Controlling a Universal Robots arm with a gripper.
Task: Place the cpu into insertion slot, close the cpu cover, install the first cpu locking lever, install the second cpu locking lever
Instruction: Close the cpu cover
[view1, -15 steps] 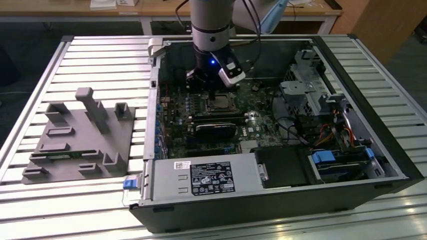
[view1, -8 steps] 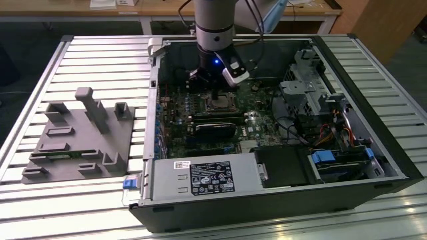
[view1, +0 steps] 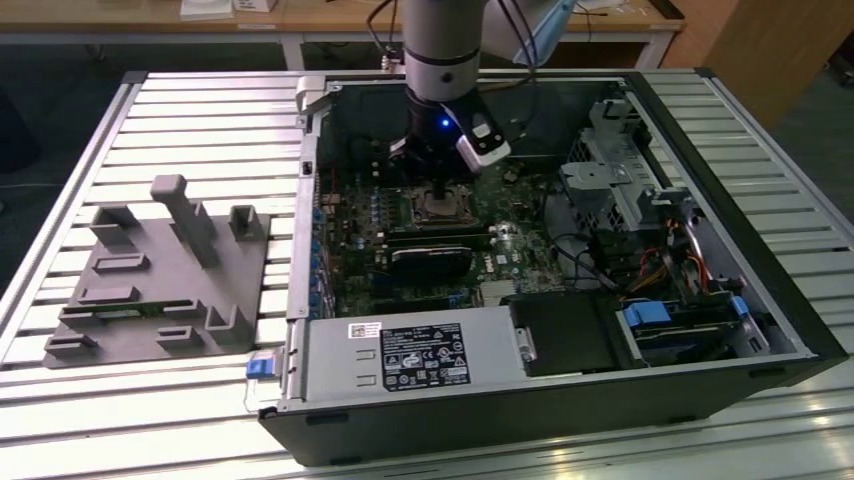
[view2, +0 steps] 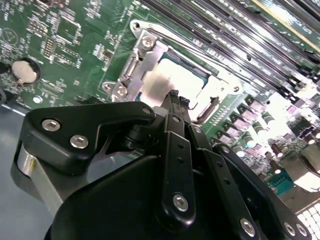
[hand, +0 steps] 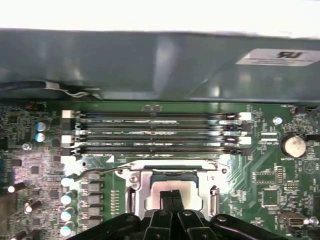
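- Now the gripper (hand: 172, 195) hangs right over the slot (view1: 437, 208), jaws pressed together, gripping nothing.
- Cpu (hand: 191, 190) sits inside the slot.
- Cover (hand: 134, 194) lies down on the slot, framing the cpu.

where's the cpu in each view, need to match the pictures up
Exterior view: the cpu sits directly under the gripper.
Second wrist view: the cpu is the bright square framed by the cpu cover, just past the fingertips.
First wrist view: the cpu lies between the fingertips and the memory slots.
Shared landmark: the gripper's shut fingers at the cpu.
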